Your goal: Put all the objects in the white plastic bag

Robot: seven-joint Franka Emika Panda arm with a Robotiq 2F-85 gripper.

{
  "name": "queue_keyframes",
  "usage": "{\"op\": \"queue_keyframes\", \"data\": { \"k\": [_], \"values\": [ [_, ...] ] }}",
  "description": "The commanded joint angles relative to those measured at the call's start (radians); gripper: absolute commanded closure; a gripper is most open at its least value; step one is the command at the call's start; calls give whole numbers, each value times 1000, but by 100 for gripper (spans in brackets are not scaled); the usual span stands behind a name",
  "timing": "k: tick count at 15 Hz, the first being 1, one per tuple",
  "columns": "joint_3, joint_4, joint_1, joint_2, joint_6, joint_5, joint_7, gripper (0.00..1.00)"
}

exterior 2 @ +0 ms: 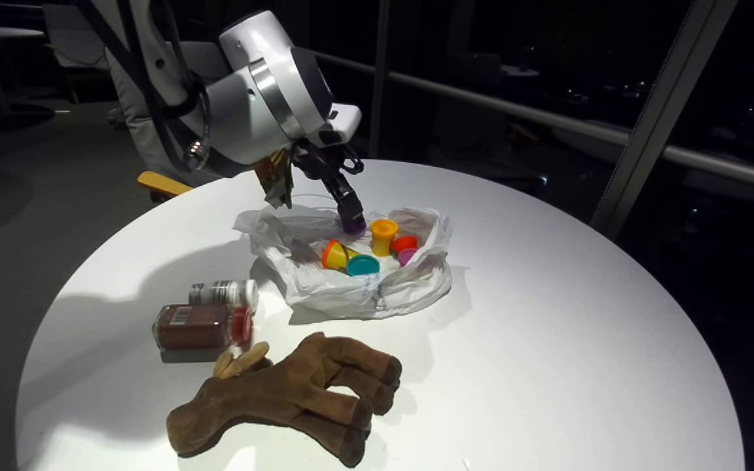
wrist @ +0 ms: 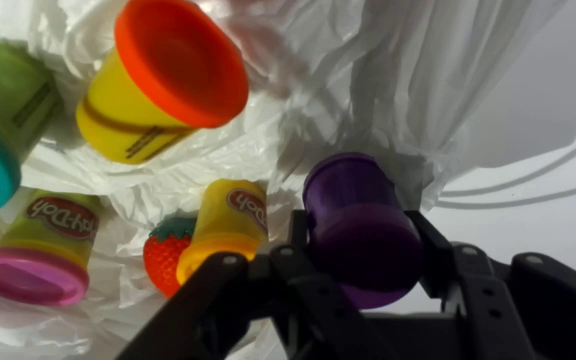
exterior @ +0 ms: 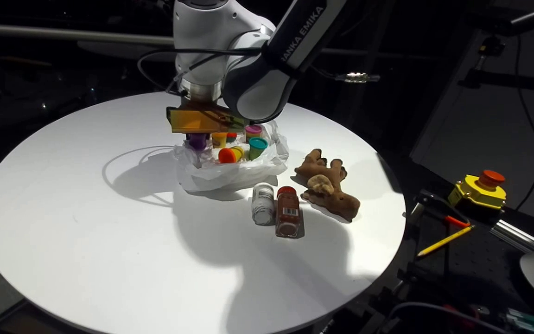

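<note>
Just inside the rim of the white plastic bag (exterior 2: 338,297), a purple tub (wrist: 354,220) is clamped in the tool (wrist: 358,230); whether its base touches the plastic is hidden. The bench (wrist: 533,230) shows close beyond that edge, so a release here might let the thin wall sag and the tub roll out. Loose folds appear close to the fingertips (wrist: 428,240): should they catch on lifting, the bag could shift, jostling the orange-lidded tub (wrist: 163,85) on its side and the teal-lidded tub (wrist: 5,120) beside it. Outside the bag, a white bottle (exterior: 263,204), prone to roll if nudged, lies beside a red-capped jar (exterior: 288,211). Near the jar sprawls a brown plush animal (exterior 2: 292,391), whose splayed legs could snag the rim and flatten the soft wall going in.
</note>
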Motion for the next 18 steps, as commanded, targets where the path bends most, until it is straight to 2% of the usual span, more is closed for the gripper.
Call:
{"op": "queue_keyframes", "data": {
  "k": [1, 4, 9, 10, 12, 14, 15, 18],
  "values": [
    [-41, -32, 52, -34, -19, 29, -42, 75],
    [-19, -42, 38, -20, -16, 61, -74, 75],
    [-47, -56, 49, -10, -27, 115, -108, 75],
    [-51, -60, 51, -15, -22, 124, -111, 25],
    [-64, -78, 61, -38, -8, 140, -114, 19],
    [-80, -112, 80, -83, 3, 138, -108, 4],
    [-90, -140, 97, -117, -1, 129, -106, 1],
    [-130, -268, 173, -256, -11, 88, -79, 0]
  ]
}}
